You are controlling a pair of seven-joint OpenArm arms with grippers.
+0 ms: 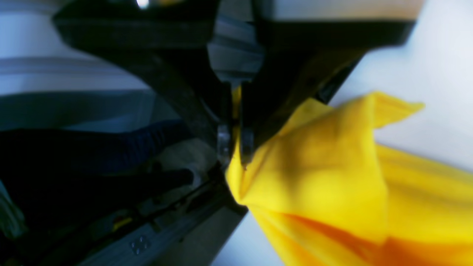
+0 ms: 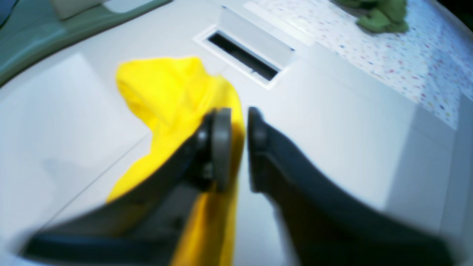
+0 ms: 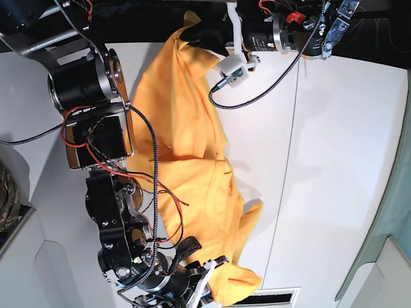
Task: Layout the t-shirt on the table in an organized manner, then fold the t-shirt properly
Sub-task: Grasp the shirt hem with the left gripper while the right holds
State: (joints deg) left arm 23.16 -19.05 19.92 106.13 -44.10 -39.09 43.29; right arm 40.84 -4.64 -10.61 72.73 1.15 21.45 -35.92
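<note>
Pinching a gathered fold of the t-shirt (image 1: 332, 166), the left fingers (image 1: 235, 144) sit closed at the centre of the left wrist frame, yellow cloth visible in the thin slit between the pads and bunching out to lower right. Grip reads as firm; cloth hangs off it in a peak over the white desk (image 1: 436, 66).

Right wrist frame: right fingers (image 2: 239, 147) at centre, a narrow gap between the pads with yellow cloth showing in it. Left pad lies against the fabric. Cannot tell whether the cloth is actually clamped or merely lies behind the gap; frame is blurred. Beyond the fingers the shirt extends toward upper left, in the air above the desk, short of a dark rectangular slot (image 2: 244, 55) in the surface. Green cloth (image 2: 380, 14) at the top right edge, on a speckled surface, well apart from the shirt.

Base frame: shirt runs as one long drape from the top centre, where the left arm holds it, down to the bottom centre near the right fingers (image 3: 204, 290). Stretched between two ends, not flat; middle is creased and folded over itself. A thin dark seam (image 3: 282, 192) crosses the desk beside it.

Judgement: two-point hold is meant to pull the garment out lengthwise before laying it down. Layout step in hand; folding not yet begun
</note>
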